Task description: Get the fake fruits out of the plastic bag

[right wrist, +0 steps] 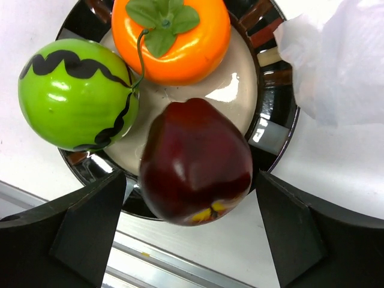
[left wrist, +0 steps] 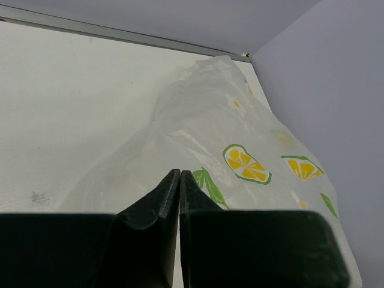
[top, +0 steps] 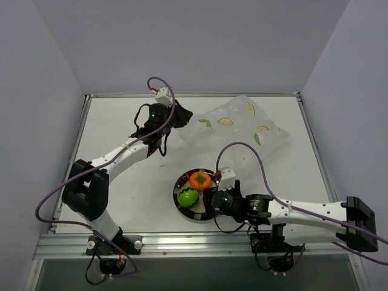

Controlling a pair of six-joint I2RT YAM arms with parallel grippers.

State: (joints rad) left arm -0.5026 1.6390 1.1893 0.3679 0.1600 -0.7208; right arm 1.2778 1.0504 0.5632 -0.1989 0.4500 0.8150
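The plastic bag [top: 239, 128], clear with lemon prints, lies at the back right of the table. My left gripper [top: 182, 115] is at its left corner. In the left wrist view the jaws [left wrist: 180, 173] are shut, with the bag's film [left wrist: 240, 138] running up to the tips. The three fake fruits lie on a round black-rimmed plate [top: 182, 208]: orange [top: 200, 180], green [top: 187, 197] and maroon [right wrist: 195, 159]. My right gripper [right wrist: 191, 175] is open. Its fingers stand on either side of the maroon fruit, apart from it. The orange [right wrist: 174, 45] and green [right wrist: 72, 96] fruits lie beyond it.
The plate's rim [right wrist: 279, 114] is near the table's front metal edge [top: 182, 242]. A corner of the bag [right wrist: 342, 66] lies just right of the plate. Grey walls stand on three sides of the table.
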